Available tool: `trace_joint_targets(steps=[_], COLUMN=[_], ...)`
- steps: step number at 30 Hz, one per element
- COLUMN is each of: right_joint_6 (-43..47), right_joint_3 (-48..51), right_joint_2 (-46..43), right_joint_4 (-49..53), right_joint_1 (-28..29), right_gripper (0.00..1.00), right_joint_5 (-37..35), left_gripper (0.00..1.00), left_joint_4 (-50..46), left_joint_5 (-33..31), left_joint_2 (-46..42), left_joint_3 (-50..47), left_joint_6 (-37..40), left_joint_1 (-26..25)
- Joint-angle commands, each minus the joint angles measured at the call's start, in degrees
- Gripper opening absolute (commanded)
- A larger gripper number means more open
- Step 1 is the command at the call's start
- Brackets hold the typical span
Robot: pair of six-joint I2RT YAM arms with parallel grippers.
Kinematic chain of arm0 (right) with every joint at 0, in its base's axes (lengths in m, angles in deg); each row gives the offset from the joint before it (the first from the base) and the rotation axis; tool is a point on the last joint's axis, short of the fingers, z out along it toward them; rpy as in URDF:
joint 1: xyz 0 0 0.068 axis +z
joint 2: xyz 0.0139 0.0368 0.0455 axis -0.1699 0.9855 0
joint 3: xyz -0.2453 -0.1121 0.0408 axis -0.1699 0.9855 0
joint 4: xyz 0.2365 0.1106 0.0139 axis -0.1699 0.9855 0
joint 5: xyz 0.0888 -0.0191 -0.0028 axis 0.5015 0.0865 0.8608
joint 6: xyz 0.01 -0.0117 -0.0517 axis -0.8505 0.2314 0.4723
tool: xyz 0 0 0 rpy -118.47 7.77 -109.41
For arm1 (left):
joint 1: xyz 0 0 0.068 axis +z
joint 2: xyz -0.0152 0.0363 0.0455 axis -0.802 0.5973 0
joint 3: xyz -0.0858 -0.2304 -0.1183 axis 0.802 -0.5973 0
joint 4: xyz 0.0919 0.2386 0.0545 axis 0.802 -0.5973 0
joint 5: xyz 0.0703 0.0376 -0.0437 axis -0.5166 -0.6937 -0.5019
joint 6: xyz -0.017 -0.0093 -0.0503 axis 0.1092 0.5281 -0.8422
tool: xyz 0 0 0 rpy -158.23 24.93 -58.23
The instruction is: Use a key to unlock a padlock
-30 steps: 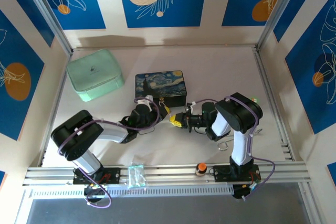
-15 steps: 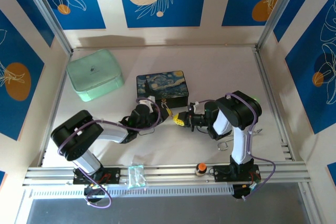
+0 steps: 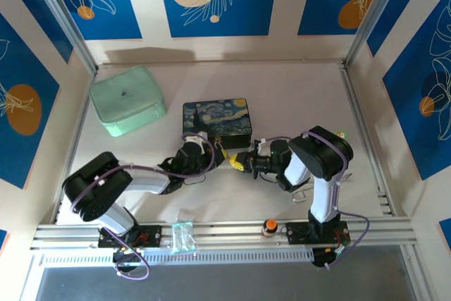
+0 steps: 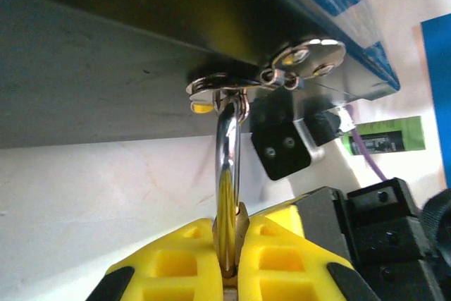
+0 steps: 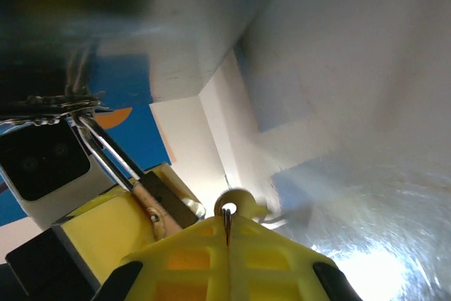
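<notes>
The padlock (image 4: 230,167) has a brass body and a silver shackle that hooks into the metal latch (image 4: 299,58) of the dark starry-night tin (image 3: 217,118). My left gripper (image 4: 233,262) is shut on its brass body, just in front of the tin's near edge (image 3: 223,149). My right gripper (image 5: 227,237) is shut on the key (image 5: 228,208), whose thin edge shows between the yellow pads and whose round holed head sticks out. The right gripper (image 3: 238,163) sits close to the right of the padlock (image 5: 151,206), apart from it.
A mint-green case (image 3: 127,100) lies at the back left. Silver bent-wire loops (image 3: 299,194) lie by the right arm. A clear plastic piece (image 3: 182,236) and an orange-topped knob (image 3: 269,226) sit on the front rail. Walls close the table on three sides.
The right gripper drew a little to the right, then came back left toward the padlock. The left arm's elbow sank toward the lower left. Both grips stayed shut.
</notes>
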Motion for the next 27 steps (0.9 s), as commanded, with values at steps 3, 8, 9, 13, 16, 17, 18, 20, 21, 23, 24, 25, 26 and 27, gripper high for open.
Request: trace_joint_targets(steps=[3,8,9,13,16,17,18,20,21,23,24,25,26,27], right_joint_6=[6.05,14.13,16.2,24.35,29.69,31.44,33.07,36.34,38.06,40.68,41.74,42.58,43.77,44.89], right_joint_3=[1.54,-0.4,-1.45,-6.82,-10.32,-11.26,-12.29,-14.58,-15.92,-17.73,-18.32,-18.85,-19.29,-19.94], right_joint_2=[-6.19,-16.4,-18.85,-25.52,-27.18,-27.58,-28.14,-29.44,-30.31,-32.16,-33.23,-34.04,-34.95,-35.91], right_joint_4=[12.19,32.84,38.55,56.79,64.45,66.31,68.34,72.66,75.61,79.02,79.92,80.27,80.38,80.79], right_joint_1=[1.05,2.15,2.74,4.83,5.87,6.41,6.89,8.05,8.76,10.01,10.54,10.96,11.55,12.25], right_gripper=[0.0,0.0,0.0,0.0,0.0,0.0,0.0,0.0,0.0,0.0,0.0,0.0,0.0,0.0], right_joint_5=[-5.64,-9.64,-10.62,-14.77,-14.98,-15.12,-15.52,-17.02,-18.25,-20.53,-20.98,-20.96,-20.91,-21.21], left_gripper=[0.06,0.18,0.19,0.38,0.52,0.54,0.56,0.59,0.61,0.62,0.62,0.63,0.65,0.66], left_joint_4=[-5.47,-6.33,-5.9,-4.22,-4.13,-4.53,-5.0,-5.31,-5.78,-7.41,-7.45,-7.47,-7.33,-6.83], left_joint_5=[-2.87,-3.82,-3.78,-3.93,-4.65,-5.07,-5.47,-5.82,-6.05,-6.33,-6.57,-6.72,-7.06,-7.41], left_joint_2=[-2.01,-0.98,-0.61,0.24,-0.42,-1.08,-1.99,-4.13,-5.44,-8.38,-10.15,-11.78,-13.81,-15.64], left_joint_3=[2.44,2.53,2.36,1.57,0.88,0.65,0.27,-0.49,-0.96,-1.85,-2.73,-3.59,-4.6,-5.66], left_joint_6=[2.54,1.86,1.62,0.58,0.46,0.41,0.18,-0.57,-1.08,-3.02,-4.56,-6.17,-8.62,-11.39], left_joint_1=[-0.75,-0.75,-0.76,-0.83,-1.1,-1.2,-1.27,-1.28,-1.28,-1.29,-1.3,-1.28,-1.28,-1.28])
